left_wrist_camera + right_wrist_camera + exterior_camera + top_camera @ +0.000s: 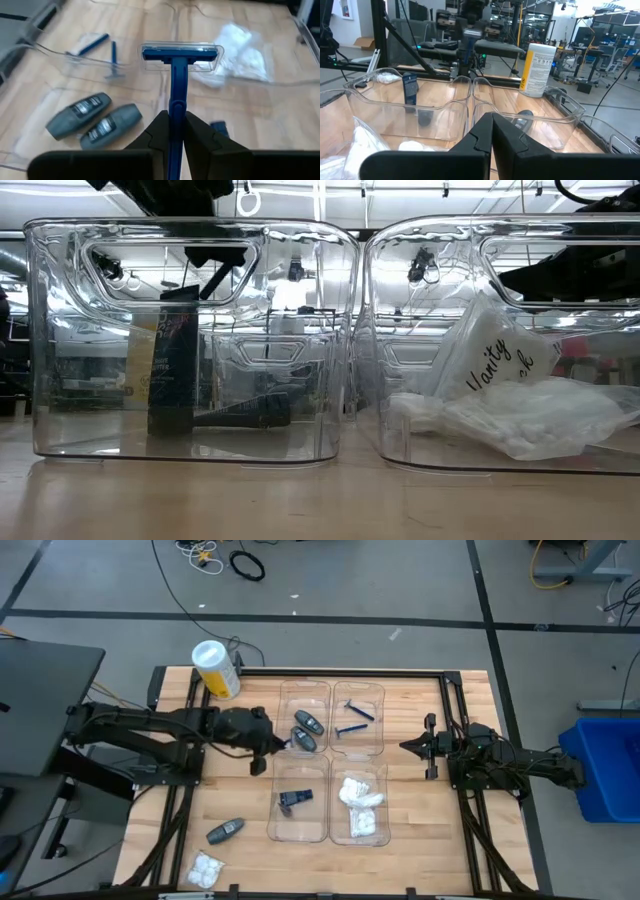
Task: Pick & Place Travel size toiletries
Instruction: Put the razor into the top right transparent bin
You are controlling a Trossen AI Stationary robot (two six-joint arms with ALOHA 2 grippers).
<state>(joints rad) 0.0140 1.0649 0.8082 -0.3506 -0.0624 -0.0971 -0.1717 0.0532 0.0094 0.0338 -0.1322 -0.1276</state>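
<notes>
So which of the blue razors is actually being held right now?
The razor clamped in the left gripper; the other two razors lie loose in a tray.

Wooden table (pixel 420 840) under clear trays (pixel 330 755), yellow-and-white cylinder (pixel 216 669), grey tube (pixel 226 831), white packet (pixel 205 870).

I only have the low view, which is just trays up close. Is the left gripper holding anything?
Observer: Yes. The left gripper is shut on a blue razor, holding it by the handle.
Operator: Where is it?
Observer: At the edge of the tray that holds two grey tubes, on the left arm's side.
Operator: Anything not yet binned?
Observer: One loose grey tube and some white packets lie outside, nearer the left arm.
</notes>
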